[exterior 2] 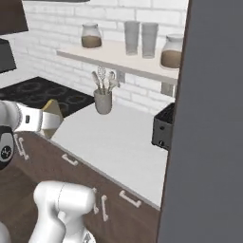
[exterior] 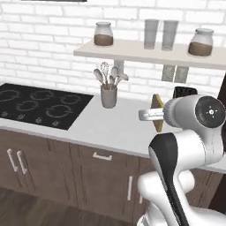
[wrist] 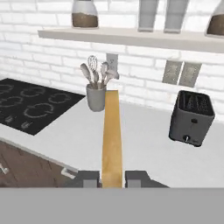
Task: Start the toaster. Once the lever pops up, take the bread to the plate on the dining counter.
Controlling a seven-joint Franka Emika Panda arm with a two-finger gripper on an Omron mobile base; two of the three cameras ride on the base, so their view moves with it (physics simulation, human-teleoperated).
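My gripper [wrist: 112, 177] is shut on the bread [wrist: 112, 135], a thin slice seen edge-on with a golden-brown crust, standing up between the two fingertips. The bread [exterior: 156, 112] hangs in the air above the pale worktop, ahead of my white arm; from the other side the bread [exterior 2: 52, 116] shows its tan face at the end of the hand. The toaster [wrist: 191, 117] is a small black box with top slots and a round knob low on its face. It stands on the worktop to the right of the bread, apart from it, and the toaster [exterior 2: 163, 126] sits against the brick wall. The plate and the dining counter are out of view.
A grey utensil crock [wrist: 96, 97] stands at the back of the worktop near the wall. A black cooktop [exterior: 39, 106] lies at the left. A shelf [exterior: 145, 53] above carries jars and glasses. A tall grey panel [exterior 2: 209, 118] blocks the right side.
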